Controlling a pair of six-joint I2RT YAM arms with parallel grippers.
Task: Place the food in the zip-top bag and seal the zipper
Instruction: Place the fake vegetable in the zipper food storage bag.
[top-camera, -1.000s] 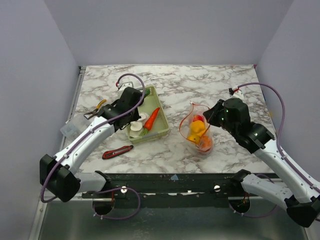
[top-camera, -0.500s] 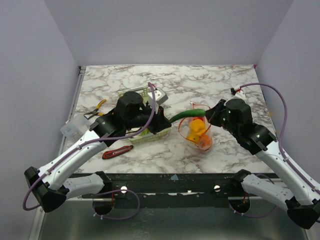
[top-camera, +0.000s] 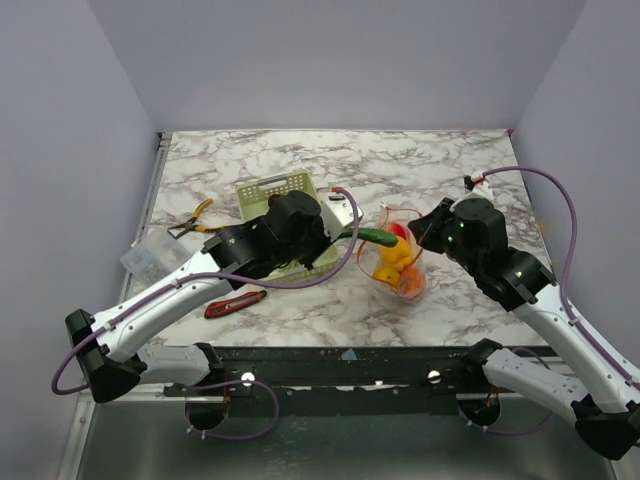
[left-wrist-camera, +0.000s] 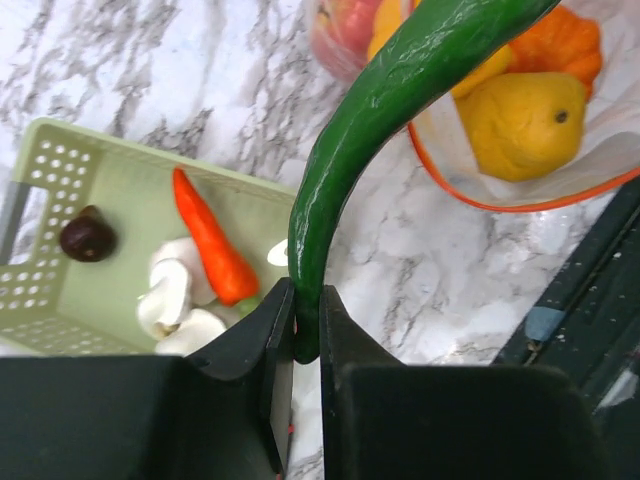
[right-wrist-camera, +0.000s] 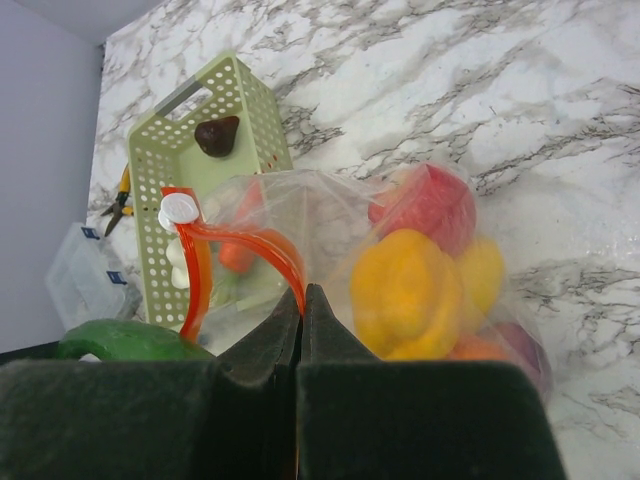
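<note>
Left wrist view: the left gripper (left-wrist-camera: 305, 322) has its jaws drawn nearly together, pinching the stem end of a long, glossy, curved green chilli (left-wrist-camera: 400, 90). The chilli's body arches across the orange-red zipper (left-wrist-camera: 520, 203) of the clear, crinkly bag (left-wrist-camera: 610, 150). Inside the bag lie a dimpled yellow lemon (left-wrist-camera: 525, 120), a ribbed orange pumpkin (left-wrist-camera: 565, 45) and a reddish fruit (left-wrist-camera: 340, 35). Beside the bag, the pale green perforated basket (left-wrist-camera: 60, 170) holds a smooth orange carrot (left-wrist-camera: 205, 245), white mushroom-like pieces (left-wrist-camera: 180, 300) and a dark rounded piece (left-wrist-camera: 87, 238). Right wrist view shows what that one does not: the right gripper (right-wrist-camera: 303, 300), its jaws fully closed on the zipper, with the strip looping upward to a round white tab (right-wrist-camera: 180, 210). The top view shows the marble-patterned table (top-camera: 450, 160), yellow-handled pliers (top-camera: 197, 215), a red-and-black knife (top-camera: 235, 304), and the chilli's tip over the bag's mouth.
</note>
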